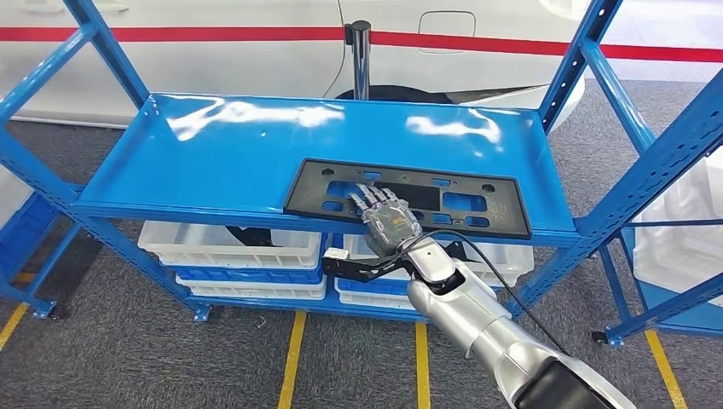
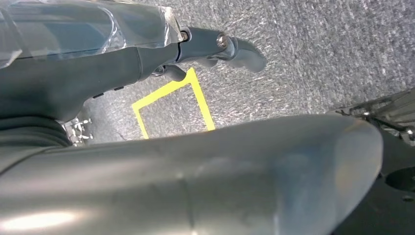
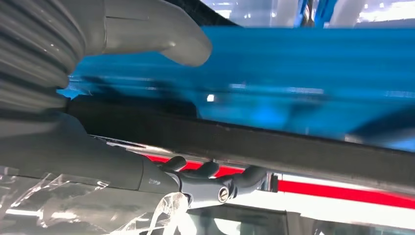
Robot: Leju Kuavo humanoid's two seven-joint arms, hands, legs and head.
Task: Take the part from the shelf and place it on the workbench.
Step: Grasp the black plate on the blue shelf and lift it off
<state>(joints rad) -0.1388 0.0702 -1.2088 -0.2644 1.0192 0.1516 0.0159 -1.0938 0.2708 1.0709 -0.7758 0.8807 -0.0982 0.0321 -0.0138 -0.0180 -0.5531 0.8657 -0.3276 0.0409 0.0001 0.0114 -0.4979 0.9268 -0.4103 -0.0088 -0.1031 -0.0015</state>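
The robot is at the grabbing step: its right hand (image 1: 385, 215) lies flat and open on the black part (image 1: 503, 207) on the blue shelf (image 1: 213, 162), seemingly not gripping yet, so next its fingers must close and lift.

The blue shelf (image 1: 213, 162) carries a flat black part (image 1: 477, 203) near its front right edge.

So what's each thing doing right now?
Part: lying flat on the shelf, at its front edge.
Right robot hand: fingers resting on top of the part, not lifted yet.
Left robot hand: hanging over the floor, holding nothing, fingers curled.
Shelf: holds just the part on top.
Bins: stacked underneath.
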